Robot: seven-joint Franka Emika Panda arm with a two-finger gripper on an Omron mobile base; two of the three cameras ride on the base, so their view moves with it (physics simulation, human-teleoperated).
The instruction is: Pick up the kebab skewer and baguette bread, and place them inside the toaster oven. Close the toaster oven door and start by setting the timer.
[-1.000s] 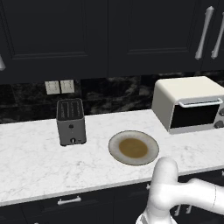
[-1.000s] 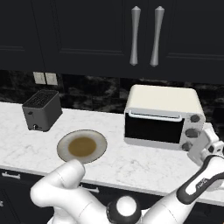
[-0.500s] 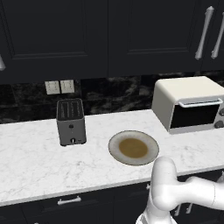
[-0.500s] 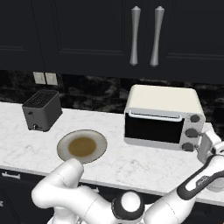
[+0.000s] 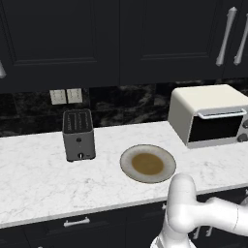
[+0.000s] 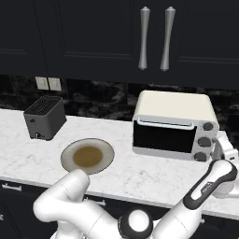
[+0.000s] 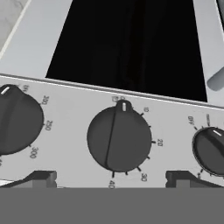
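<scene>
The gripper (image 7: 111, 177) had edged closer to the toaster oven (image 6: 173, 123) knobs. Its fingers (image 7: 41, 177) stayed spread wide, holding nothing

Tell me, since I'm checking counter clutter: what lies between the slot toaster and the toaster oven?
Just the plate, bare of food, sits between the slot toaster and the toaster oven, in the left base view.

Gripper (image 7: 111, 177) jaws wide apart

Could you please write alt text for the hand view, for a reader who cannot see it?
Close-up of the toaster oven control panel: the open gripper faces the middle dial, a dark knob ringed with numbers, its fingertips rising either side. Two more dark knobs flank it, and the toaster oven door glass lies beyond.
</scene>
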